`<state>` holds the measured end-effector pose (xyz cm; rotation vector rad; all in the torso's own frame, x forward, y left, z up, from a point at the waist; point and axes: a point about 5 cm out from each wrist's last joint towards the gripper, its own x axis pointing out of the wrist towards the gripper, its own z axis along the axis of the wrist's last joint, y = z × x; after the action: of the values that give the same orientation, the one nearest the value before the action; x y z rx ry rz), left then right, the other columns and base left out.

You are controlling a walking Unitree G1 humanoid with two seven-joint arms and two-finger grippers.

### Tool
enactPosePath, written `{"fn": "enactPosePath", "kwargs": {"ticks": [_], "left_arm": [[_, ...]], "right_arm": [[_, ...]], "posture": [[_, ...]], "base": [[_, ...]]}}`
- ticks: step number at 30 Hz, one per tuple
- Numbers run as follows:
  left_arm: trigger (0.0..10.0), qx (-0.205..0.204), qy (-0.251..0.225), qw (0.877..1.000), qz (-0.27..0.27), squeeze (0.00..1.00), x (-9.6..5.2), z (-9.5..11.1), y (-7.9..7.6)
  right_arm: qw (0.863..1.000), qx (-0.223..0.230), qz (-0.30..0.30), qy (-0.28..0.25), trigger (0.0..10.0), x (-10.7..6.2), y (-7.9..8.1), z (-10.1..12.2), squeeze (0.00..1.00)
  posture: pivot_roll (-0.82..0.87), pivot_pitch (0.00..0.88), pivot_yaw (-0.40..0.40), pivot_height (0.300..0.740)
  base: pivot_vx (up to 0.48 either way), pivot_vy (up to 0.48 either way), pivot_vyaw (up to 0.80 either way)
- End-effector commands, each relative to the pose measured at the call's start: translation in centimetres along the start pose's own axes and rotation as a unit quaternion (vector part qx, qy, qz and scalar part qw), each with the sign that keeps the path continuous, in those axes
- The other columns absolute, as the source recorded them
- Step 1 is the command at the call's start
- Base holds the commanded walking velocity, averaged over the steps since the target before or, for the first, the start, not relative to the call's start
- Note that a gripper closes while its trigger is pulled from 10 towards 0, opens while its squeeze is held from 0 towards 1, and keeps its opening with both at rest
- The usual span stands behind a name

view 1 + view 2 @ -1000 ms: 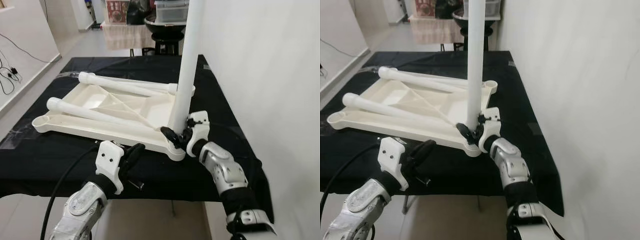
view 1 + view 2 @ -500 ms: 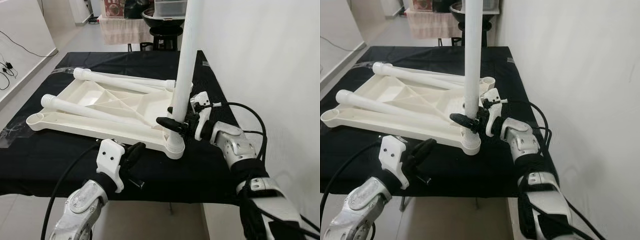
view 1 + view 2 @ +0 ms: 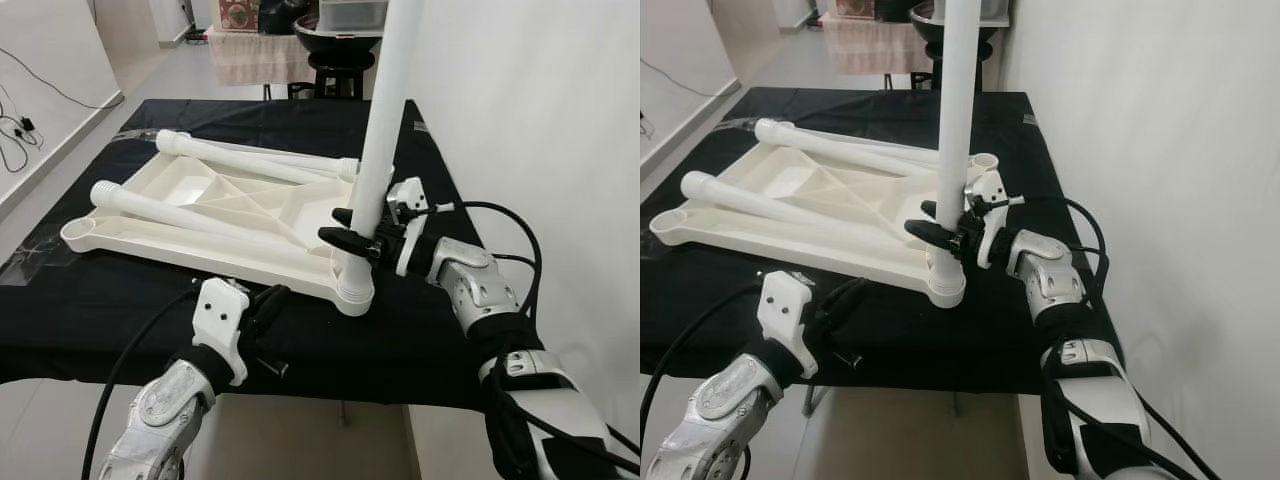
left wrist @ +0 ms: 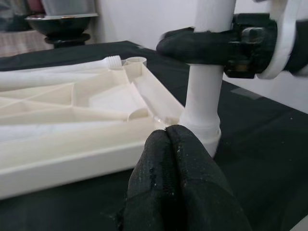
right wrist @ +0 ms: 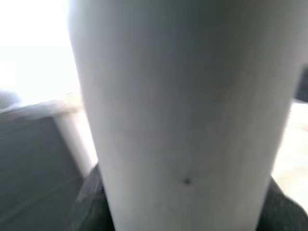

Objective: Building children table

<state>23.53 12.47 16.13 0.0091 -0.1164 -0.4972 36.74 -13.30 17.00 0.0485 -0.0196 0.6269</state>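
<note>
A white children's tabletop (image 3: 230,215) lies upside down on the black-covered table (image 3: 420,330). One white leg (image 3: 385,120) stands upright in its near right corner socket (image 3: 352,285). My right gripper (image 3: 352,230) is shut on that leg low down, just above the socket; the leg (image 5: 183,110) looms close in the right wrist view. Three more white legs (image 3: 200,215) lie loose across the tabletop's underside. My left gripper (image 3: 268,305) is shut and empty, hovering by the tabletop's near edge; its fingertips (image 4: 168,144) point at the socket.
A white wall (image 3: 540,110) runs close along the table's right side. Beyond the far edge stand a black stool with a dark bowl (image 3: 335,35) and a cloth-draped stand (image 3: 250,55). Cables (image 3: 20,130) hang against a white wall at left.
My right gripper has risen from the socket's base to a spot higher on the upright leg, its arm swinging out to the right. The left gripper has stayed put.
</note>
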Motion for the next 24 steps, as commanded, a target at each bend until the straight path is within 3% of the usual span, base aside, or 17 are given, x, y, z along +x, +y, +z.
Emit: {"fn": "enactPosePath", "kwargs": {"ticks": [1, 4, 5, 6, 11, 12, 13, 14, 18, 21, 22, 23, 24], "left_arm": [[10.0, 0.006, 0.006, 1.0, -0.002, 0.0, -0.3, -0.1, 0.1], [10.0, 0.006, 0.007, 1.0, -0.001, 0.0, -0.3, -0.1, 0.2], [10.0, 0.006, 0.007, 1.0, -0.001, 0.0, -0.3, -0.1, 0.2], [10.0, 0.006, 0.008, 1.0, -0.003, 0.0, -0.3, -0.2, 0.2], [10.0, 0.004, 0.009, 1.0, -0.007, 0.0, -0.1, -0.3, -0.1], [10.0, 0.007, 0.011, 1.0, -0.005, 0.0, -0.2, -0.3, 0.1], [10.0, 0.008, 0.011, 1.0, -0.002, 0.0, -0.2, -0.3, 0.2], [10.0, 0.01, 0.01, 1.0, -0.001, 0.0, -0.2, -0.2, 0.4], [10.0, 0.01, 0.006, 1.0, -0.005, 0.0, 0.0, 0.0, 0.2], [10.0, 0.009, 0.006, 1.0, -0.006, 0.0, 0.1, 0.0, 0.1], [10.0, 0.009, 0.006, 1.0, -0.007, 0.0, 0.1, -0.1, 0.0], [10.0, 0.008, 0.006, 1.0, -0.007, 0.0, 0.1, -0.1, 0.0], [10.0, 0.008, 0.006, 1.0, -0.007, 0.0, 0.1, -0.1, 0.0]], "right_arm": [[0.981, 0.043, -0.165, 0.094, 0.0, -2.1, 0.5, -5.2, 0.0], [0.974, 0.056, -0.189, 0.113, 0.0, -2.8, 1.6, -6.2, 0.0], [0.983, 0.007, -0.16, 0.095, 0.0, -2.6, 2.7, -5.5, 0.0], [0.987, 0.014, -0.133, 0.085, 0.0, -2.0, 3.2, -5.1, 0.0], [0.99, 0.022, -0.113, 0.076, 0.0, -0.4, 2.9, -4.4, 0.0], [0.992, 0.028, -0.104, 0.069, 10.0, 0.1, 2.9, -4.2, 0.0], [0.993, 0.031, -0.093, 0.064, 10.0, 0.6, 3.0, -3.9, 0.23], [0.994, 0.033, -0.089, 0.059, 10.0, 0.8, 3.2, -3.6, 1.0], [0.998, 0.057, -0.019, 0.032, 10.0, 1.6, 3.1, -1.7, 1.0], [0.998, 0.059, -0.002, 0.027, 10.0, 1.7, 3.0, -1.3, 1.0], [0.998, 0.049, 0.025, 0.024, 10.0, 1.8, 2.6, -0.6, 0.0], [0.997, 0.028, 0.069, 0.021, 10.0, 2.0, 2.1, 0.4, 0.0], [0.997, 0.028, 0.069, 0.021, 10.0, 2.0, 2.1, 0.4, 0.0]], "posture": [[0.05, 0.075, -0.033, 0.74], [0.05, 0.075, -0.033, 0.74], [0.05, 0.068, -0.021, 0.74], [0.04, 0.056, -0.024, 0.74], [0.06, 0.061, -0.032, 0.74], [0.06, 0.06, -0.028, 0.74], [0.07, 0.058, -0.022, 0.74], [0.07, 0.058, -0.02, 0.74], [0.07, 0.054, -0.023, 0.74], [0.07, 0.054, -0.023, 0.74], [0.07, 0.054, -0.025, 0.74], [0.07, 0.051, -0.028, 0.74], [0.07, 0.051, -0.028, 0.74]], "base": [[0.0, 0.0, 0.0], [0.0, 0.0, 0.0], [0.0, 0.0, 0.0], [0.0, 0.0, 0.0], [0.0, 0.0, 0.0], [0.0, 0.0, 0.0], [0.0, 0.0, 0.0], [0.0, 0.0, 0.0], [0.0, 0.0, 0.0], [0.0, 0.0, 0.0], [0.0, 0.0, 0.0], [0.0, 0.0, 0.0], [0.0, 0.0, 0.0]]}}
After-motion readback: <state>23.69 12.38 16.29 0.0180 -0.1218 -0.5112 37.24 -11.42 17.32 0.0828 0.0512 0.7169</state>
